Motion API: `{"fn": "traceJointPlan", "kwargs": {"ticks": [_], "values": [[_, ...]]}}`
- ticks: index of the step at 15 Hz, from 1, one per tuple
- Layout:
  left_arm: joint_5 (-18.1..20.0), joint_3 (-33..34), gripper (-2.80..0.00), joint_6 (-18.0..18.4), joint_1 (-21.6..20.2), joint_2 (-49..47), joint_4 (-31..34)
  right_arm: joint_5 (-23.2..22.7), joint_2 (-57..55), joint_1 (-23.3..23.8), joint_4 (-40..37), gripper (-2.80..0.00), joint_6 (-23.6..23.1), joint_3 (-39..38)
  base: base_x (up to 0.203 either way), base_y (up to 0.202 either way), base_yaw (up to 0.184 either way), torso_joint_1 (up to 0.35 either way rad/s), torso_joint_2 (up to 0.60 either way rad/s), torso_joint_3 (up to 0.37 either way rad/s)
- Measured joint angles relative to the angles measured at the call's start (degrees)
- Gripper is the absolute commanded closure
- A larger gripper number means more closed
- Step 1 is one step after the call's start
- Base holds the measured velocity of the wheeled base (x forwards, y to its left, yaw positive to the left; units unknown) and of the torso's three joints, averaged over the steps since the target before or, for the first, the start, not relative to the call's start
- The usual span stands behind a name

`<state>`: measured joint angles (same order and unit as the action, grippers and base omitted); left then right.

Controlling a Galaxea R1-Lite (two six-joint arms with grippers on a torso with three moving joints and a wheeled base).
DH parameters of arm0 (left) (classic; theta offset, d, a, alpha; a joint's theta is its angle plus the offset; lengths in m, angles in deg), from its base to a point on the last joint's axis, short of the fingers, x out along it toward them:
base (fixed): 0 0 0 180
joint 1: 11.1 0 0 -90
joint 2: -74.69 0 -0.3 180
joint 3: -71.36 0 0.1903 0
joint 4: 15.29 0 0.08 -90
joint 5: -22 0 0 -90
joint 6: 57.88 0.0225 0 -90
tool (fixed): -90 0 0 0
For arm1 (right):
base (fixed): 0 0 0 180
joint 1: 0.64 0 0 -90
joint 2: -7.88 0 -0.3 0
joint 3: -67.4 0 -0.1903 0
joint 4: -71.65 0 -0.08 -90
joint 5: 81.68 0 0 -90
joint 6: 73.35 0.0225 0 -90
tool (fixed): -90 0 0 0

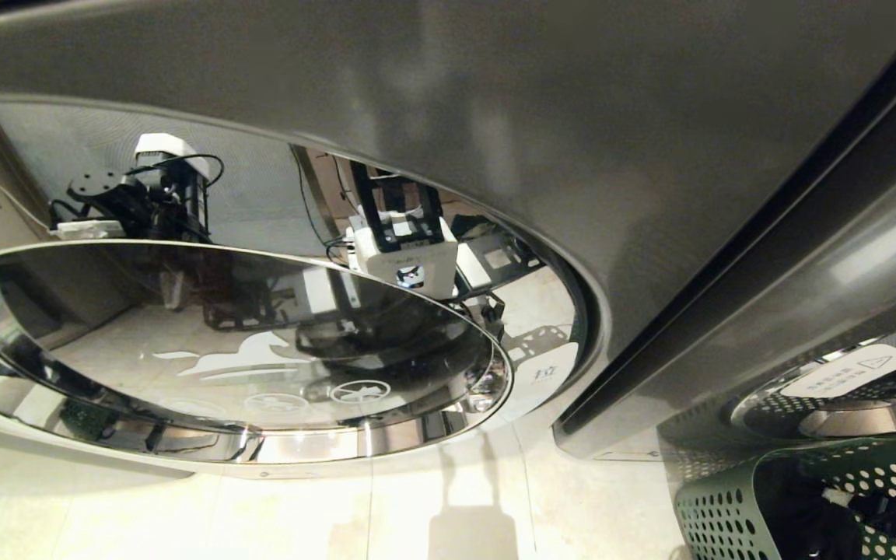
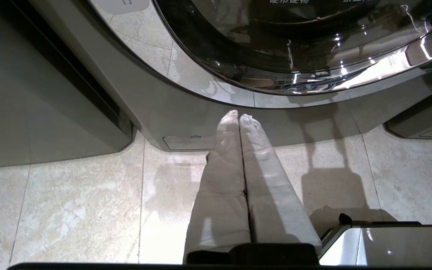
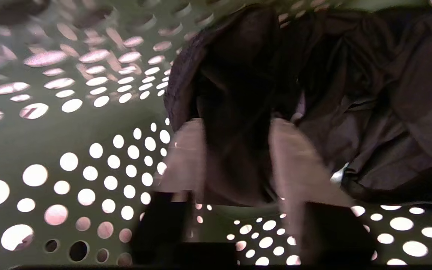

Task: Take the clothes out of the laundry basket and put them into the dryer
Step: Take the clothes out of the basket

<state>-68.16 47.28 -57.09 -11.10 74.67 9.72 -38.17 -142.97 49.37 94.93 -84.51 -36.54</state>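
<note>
I'm in a laundry room: grey front-load machines (image 1: pixel 495 93) side by side, chrome-rimmed round door (image 1: pixel 261 447), pale tiled floor (image 2: pixel 69 210), green perforated laundry basket (image 1: pixel 728 513) alongside.

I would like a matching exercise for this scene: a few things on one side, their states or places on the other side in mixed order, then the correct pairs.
Things:
1. left gripper
2. right gripper
3. clothes
4. dryer door

States or places:
A. closed, chrome-rimmed
B. fingers together, above the floor
C. dark fabric lying in the laundry basket
D. fingers apart, inside the basket at the fabric

Pairs: 1-B, 2-D, 3-C, 4-A
</note>
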Motion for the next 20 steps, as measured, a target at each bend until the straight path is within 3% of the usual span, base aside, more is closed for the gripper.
{"fn": "traceJointPlan", "kwargs": {"ticks": [8,16,17,18,20], "values": [[0.00,0.00,0.00,0.01,0.00,0.00,0.00,0.17,-3.00,-2.18,0.58,-2.80,-0.47,0.35,0.000,0.000,0.000,0.000,0.00,0.000],[0.00,0.01,0.00,-0.02,0.00,0.00,0.00,2.73,-11.33,-7.04,10.42,-2.80,-0.56,6.88,0.000,0.000,0.000,0.000,0.00,0.000],[0.01,0.02,0.00,0.01,0.00,0.00,0.00,2.78,-12.31,-7.38,11.07,-1.29,-0.59,7.47,0.000,0.000,0.000,0.000,0.00,0.000],[0.00,0.02,0.00,-0.02,0.00,0.00,0.00,2.80,-12.97,-7.65,11.87,0.00,-0.56,7.74,0.000,0.000,0.000,0.000,0.00,0.000],[0.00,0.02,0.00,0.01,0.00,0.00,0.01,2.86,-13.97,-8.16,12.98,0.00,-0.60,8.13,0.000,0.000,0.000,0.000,0.00,0.000]]}}
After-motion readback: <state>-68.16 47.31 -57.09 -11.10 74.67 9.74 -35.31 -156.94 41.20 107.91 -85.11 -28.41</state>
